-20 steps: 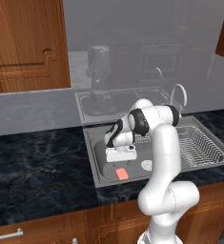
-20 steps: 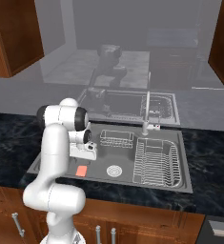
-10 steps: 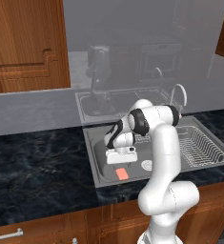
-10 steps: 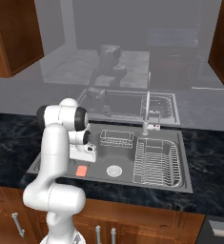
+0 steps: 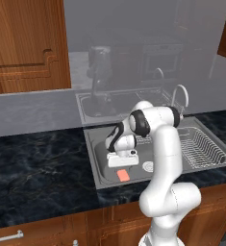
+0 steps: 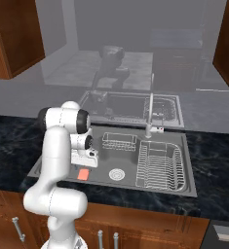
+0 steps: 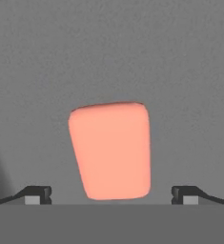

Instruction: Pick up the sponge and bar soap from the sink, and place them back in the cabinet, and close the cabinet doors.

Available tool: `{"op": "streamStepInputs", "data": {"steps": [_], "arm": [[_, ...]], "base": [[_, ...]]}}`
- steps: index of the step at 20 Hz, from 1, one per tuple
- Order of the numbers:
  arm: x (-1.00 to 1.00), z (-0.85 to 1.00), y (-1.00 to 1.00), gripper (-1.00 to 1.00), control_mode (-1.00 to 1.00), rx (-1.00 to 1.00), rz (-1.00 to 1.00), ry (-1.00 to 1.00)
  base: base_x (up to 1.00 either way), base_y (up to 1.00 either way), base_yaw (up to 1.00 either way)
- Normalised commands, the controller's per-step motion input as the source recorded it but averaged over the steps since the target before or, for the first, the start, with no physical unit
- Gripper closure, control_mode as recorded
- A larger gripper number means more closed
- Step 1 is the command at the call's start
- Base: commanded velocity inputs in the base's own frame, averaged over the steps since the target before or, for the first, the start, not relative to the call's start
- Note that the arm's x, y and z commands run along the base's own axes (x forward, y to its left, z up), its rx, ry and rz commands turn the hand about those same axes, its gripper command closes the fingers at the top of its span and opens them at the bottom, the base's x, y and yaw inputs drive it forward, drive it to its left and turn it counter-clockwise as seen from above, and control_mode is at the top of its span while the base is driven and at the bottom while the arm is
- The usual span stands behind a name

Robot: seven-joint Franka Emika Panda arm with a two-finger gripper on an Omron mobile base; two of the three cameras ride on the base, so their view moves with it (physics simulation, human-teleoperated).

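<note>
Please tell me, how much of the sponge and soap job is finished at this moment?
Nothing looks done yet. The bar soap lies flat on the floor of the sink. In hand: the gripper hangs open just above the soap, one fingertip on each side, not touching it. Left: grasp the soap, carry it to the cabinet, deal with the sponge, and close the doors.

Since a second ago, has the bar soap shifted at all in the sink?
No. The bar soap lies at the same spot on the sink floor, left of the round drain, as before, with the open gripper above it.
</note>
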Motion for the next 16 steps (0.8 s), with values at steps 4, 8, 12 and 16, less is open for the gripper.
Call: {"op": "streamStepInputs", "data": {"steps": [4, 8, 12, 16], "arm": [[0.00, -0.19, 0.00, -1.00, -1.00, 0.00, 0.00, 0.00], [0.00, -0.15, 0.00, -1.00, -1.00, 0.00, 0.00, 0.00], [0.00, -0.14, 0.00, -1.00, -1.00, 0.00, 0.00, 0.00], [0.00, -0.11, 0.00, -1.00, -1.00, 0.00, 0.00, 0.00]], "base": [[0.00, 0.00, 0.00], [0.00, 0.00, 0.00], [0.00, 0.00, 0.00], [0.00, 0.00, 0.00]]}}
